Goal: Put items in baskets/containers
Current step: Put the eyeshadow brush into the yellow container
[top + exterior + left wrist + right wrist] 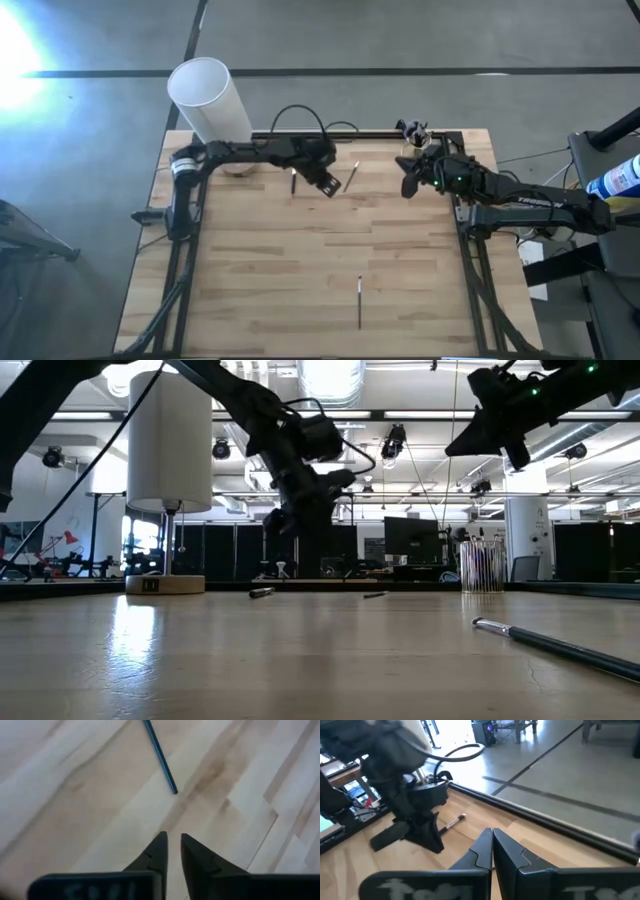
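The left gripper (326, 184) hangs above the far middle of the desk (250, 300) with its fingers (156, 852) nearly together and grasping nothing, between 2 loose sticks: one (293, 180) just to its left lying near-to-far, one (353, 175) just to its right slanting toward the far right. Descending so narrow, I judge, the fingers would strike a thin stick and roll it away. A 3rd stick (360, 301) lies near-to-far by the front edge, while the right gripper (409, 186), fingers clenched on nothing, waits near the cup (482, 566) at the far right.
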`<state>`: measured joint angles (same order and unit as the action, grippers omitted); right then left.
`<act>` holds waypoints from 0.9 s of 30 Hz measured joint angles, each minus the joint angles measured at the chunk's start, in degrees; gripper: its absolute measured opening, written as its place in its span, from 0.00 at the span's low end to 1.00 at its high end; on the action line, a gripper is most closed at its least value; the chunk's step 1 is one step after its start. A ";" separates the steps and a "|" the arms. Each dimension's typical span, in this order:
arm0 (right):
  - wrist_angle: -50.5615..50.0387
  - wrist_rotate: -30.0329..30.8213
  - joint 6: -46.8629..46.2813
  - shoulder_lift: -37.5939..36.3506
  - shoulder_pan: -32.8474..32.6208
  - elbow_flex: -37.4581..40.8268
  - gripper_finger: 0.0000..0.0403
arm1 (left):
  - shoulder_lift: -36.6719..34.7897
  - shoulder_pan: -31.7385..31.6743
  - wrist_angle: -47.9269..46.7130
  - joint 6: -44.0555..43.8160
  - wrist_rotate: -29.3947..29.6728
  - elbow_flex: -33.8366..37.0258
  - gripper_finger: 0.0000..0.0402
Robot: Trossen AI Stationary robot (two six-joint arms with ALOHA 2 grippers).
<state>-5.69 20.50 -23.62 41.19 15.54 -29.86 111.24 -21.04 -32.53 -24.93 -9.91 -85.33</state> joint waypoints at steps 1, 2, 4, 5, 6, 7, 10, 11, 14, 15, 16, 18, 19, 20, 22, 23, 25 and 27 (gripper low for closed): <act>-0.04 -0.01 -0.69 0.09 -0.02 0.19 0.02 | 0.04 0.93 1.59 -0.62 0.83 0.58 0.13; -0.07 -0.01 -1.53 0.20 -0.04 0.35 0.02 | 0.14 1.77 3.22 -1.29 1.34 1.17 0.15; 0.01 -0.01 -3.61 0.54 -0.02 0.67 0.02 | 0.26 3.18 5.81 -2.57 1.62 2.73 0.20; -0.03 0.00 -4.98 0.89 -0.02 0.80 0.02 | 0.26 3.77 6.80 -2.69 1.64 3.49 0.21; -0.23 0.02 -6.52 1.36 -0.02 0.88 0.02 | -0.01 4.28 7.85 -3.09 1.71 4.40 0.22; -0.60 -0.01 -8.26 2.00 -0.04 0.88 0.02 | -0.59 4.69 8.54 -3.79 2.11 5.53 0.23; -2.04 -1.09 -13.96 4.85 -0.02 0.72 0.02 | -4.19 5.69 13.37 -6.53 4.19 10.42 0.20; -3.54 -1.70 -16.05 6.31 -0.02 0.27 0.02 | -6.20 5.93 16.16 -7.57 4.42 12.86 0.18; -8.38 -3.01 -22.66 11.84 -0.02 -1.39 0.02 | -12.65 6.40 24.76 -10.56 4.47 21.31 0.08; -9.75 -3.57 -24.72 13.96 -0.02 -1.96 0.03 | -14.89 6.52 27.14 -11.26 4.45 24.29 0.05; -10.79 -3.91 -26.50 16.30 0.03 -2.72 0.04 | -17.35 6.55 29.24 -12.03 4.47 27.16 0.03; -13.16 -4.34 -30.64 21.00 0.09 -4.25 0.06 | -22.33 6.62 32.75 -12.74 4.51 32.55 0.01; -14.33 -4.40 -32.81 23.60 0.16 -5.28 0.08 | -24.85 6.62 34.05 -12.71 4.53 34.94 0.01; -15.31 -4.55 -34.92 26.02 0.45 -6.40 0.10 | -27.36 6.62 34.88 -12.50 4.57 37.23 0.01; -18.09 -4.65 -38.55 31.14 1.29 -8.94 0.15 | -31.77 6.60 35.66 -11.51 4.76 41.29 0.01; -19.91 -4.68 -40.29 33.71 1.94 -10.35 0.17 | -33.95 6.48 35.76 -11.00 4.82 43.19 0.01; -23.43 -4.72 -43.09 38.65 3.33 -13.10 0.22 | -38.05 6.20 35.60 -10.74 4.87 46.55 0.00; -25.36 -5.19 -43.69 42.95 4.76 -15.70 0.26 | -42.06 6.14 35.86 -10.67 4.87 49.62 0.00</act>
<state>-31.05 15.31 -67.31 84.14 20.30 -45.55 69.18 -14.90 3.33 -35.59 -5.04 -35.71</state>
